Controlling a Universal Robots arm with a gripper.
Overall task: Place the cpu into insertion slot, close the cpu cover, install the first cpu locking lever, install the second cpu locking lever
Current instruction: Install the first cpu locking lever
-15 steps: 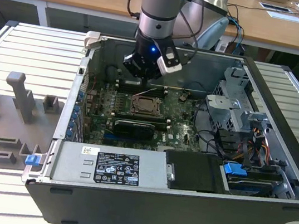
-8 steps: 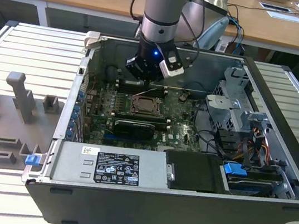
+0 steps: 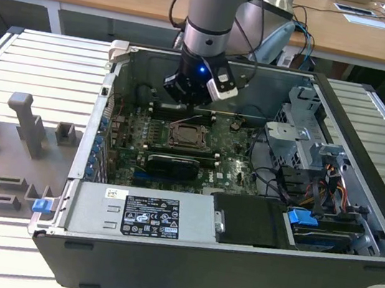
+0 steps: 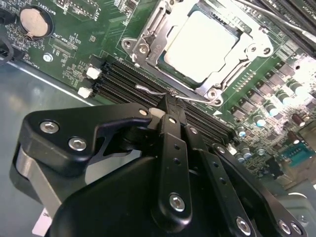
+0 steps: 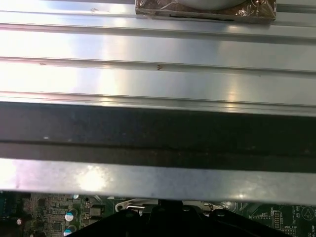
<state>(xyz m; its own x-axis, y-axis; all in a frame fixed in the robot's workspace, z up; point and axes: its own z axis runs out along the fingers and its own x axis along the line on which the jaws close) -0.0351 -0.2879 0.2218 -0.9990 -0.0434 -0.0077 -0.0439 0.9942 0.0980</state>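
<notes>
Case (image 3: 367, 141) lies on its side, open face up, on the slatted aluminium table (image 3: 39, 56), so the way in is from above. The socket area is boxed in. The case's far wall (image 3: 260, 82) is close behind it in the exterior view. Black memory slots (image 4: 123, 79) run right along the insertion slot (image 4: 213, 93) edge nearest the gripper, and there are more slots on the opposite side. The drive cage (image 3: 302, 135) and cables (image 3: 319, 192) are off to the exterior view's right, and the power supply (image 3: 142, 212) runs along the front. Free room is straight up over the green motherboard (image 3: 229, 164). A grey fixture tray (image 3: 12, 139) sits well apart on the exterior view's left. The cpu (image 4: 202, 44) sits flat in the slot, pale face up. The cpu cover (image 4: 148, 42) is down around it, framing the chip. A thin wire locking lever (image 4: 148, 91) lies low along the socket edge beside the memory slots, with a curled end. The arm (image 3: 212, 9) drops near-vertical into the case, wrist just inside the far wall. The gripper (image 3: 189, 106) hangs over the slots between wall and socket. Fingertips (image 4: 170, 116) are pressed together and touch the wire. I can't tell whether the wire is nipped between them. The first wrist view looks past the dark case rim (image 5: 158, 133) to the table slats, with a strip of board below it.
</notes>
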